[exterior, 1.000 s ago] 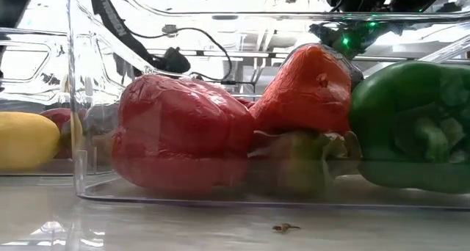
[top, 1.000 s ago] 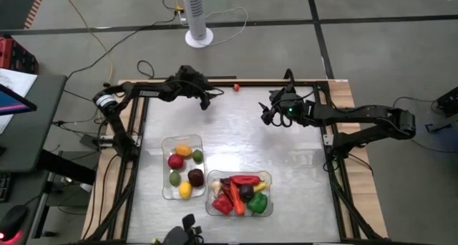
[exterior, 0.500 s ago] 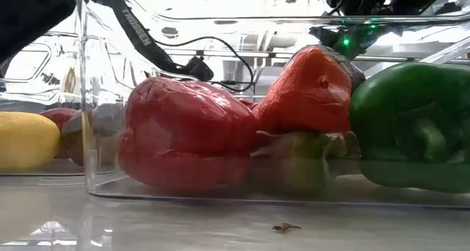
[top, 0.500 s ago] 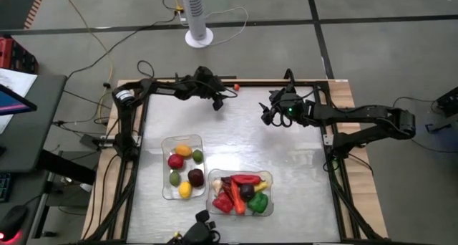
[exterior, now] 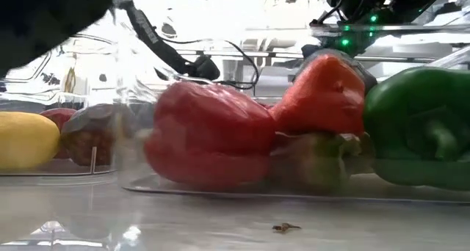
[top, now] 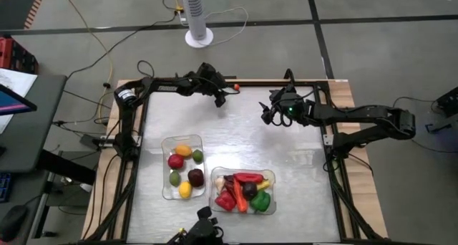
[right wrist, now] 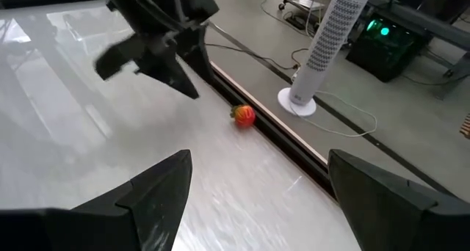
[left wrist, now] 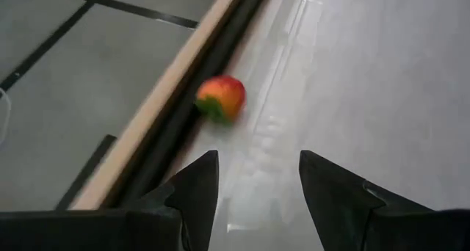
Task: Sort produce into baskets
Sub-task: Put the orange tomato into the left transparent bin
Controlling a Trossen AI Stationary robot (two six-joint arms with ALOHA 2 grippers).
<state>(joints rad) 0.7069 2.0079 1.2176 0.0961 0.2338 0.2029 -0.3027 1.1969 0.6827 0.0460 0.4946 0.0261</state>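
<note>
A small red-orange piece of produce with a green patch lies alone against the rail at the table's far edge. My left gripper is open just short of it, on its left side, touching nothing. My right gripper hangs open over the table's far right part, and the same piece shows ahead of it. Two clear baskets stand near the front. The left basket holds lemons, limes and dark rounds. The right basket holds peppers, chillies and garlic.
A dark rail and wooden frame run along the far edge behind the loose piece. A white tower fan stands on the floor beyond it. A dark thing sits at the near edge below the baskets. Bare tabletop lies between grippers and baskets.
My left gripper has travelled along the far edge toward the table's right, closing on the loose red-orange piece, and has tipped a little further down. The basket of peppers has slid slightly toward the table's right. The dark thing at the near edge has shifted right too.
</note>
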